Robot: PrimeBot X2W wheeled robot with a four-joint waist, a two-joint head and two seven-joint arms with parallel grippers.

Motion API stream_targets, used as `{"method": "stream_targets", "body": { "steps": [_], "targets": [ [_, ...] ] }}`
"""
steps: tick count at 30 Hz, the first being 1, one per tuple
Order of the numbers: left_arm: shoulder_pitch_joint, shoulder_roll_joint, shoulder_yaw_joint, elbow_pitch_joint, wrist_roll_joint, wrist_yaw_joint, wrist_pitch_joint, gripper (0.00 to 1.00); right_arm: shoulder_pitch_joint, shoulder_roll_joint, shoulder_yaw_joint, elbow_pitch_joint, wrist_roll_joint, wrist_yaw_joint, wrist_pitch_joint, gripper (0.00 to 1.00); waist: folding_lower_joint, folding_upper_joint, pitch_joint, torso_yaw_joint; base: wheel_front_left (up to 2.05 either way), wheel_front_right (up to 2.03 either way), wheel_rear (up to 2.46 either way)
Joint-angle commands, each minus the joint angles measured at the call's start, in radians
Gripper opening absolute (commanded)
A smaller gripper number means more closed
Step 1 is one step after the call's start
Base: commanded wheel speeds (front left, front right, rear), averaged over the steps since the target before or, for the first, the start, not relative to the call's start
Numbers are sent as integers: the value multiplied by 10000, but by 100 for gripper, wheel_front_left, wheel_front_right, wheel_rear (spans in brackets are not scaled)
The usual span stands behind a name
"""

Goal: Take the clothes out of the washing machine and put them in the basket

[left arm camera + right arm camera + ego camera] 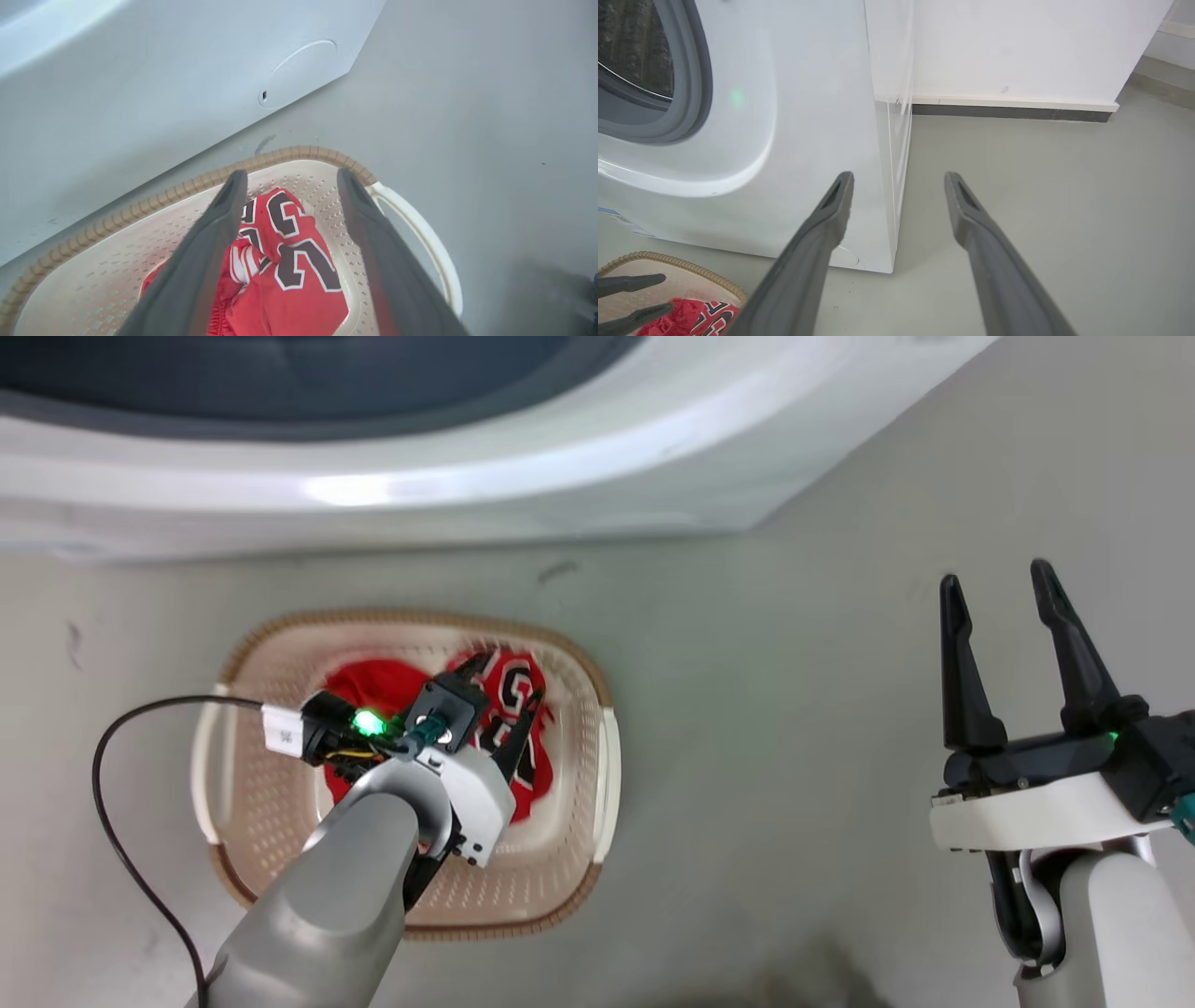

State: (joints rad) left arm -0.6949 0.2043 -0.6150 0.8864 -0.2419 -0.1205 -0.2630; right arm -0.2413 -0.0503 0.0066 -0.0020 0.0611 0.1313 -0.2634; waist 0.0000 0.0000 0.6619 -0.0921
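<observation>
Red clothes lie in the basket; the left gripper above them and the right gripper off to the side both gape wide, holding nothing. The washing machine drum seems empty, though it is barely visible.

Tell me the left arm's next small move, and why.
Probably lift the left gripper straight up, clear of the basket. It stands open, and the red jersey lies in the basket under it beside the plain red garment, so it holds nothing.
</observation>
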Motion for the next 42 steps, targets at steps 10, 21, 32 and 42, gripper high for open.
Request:
{"method": "stream_targets", "body": {
  "steps": [10,21,32,42],
  "targets": [
    [1288,636,971,-2096,177,135,-26,100,884,3,-338,376,115,-11,-20,100,0,0,-3145,376,0,0,0],
    [3631,618,2904,-5411,319,791,-26,100,1784,3,-337,192,-103,-11,-20,100,0,0,-4946,1067,0,0,0],
    [6004,58,4291,-7446,768,1220,-25,100,2756,1,-444,53,81,-11,-20,100,0,0,-6043,1403,0,0,0],
    [7703,-629,5148,-8467,1419,1765,-25,100,3547,1,-424,123,484,-9,-20,100,0,0,-6774,1242,0,0,0]
  ]
}}
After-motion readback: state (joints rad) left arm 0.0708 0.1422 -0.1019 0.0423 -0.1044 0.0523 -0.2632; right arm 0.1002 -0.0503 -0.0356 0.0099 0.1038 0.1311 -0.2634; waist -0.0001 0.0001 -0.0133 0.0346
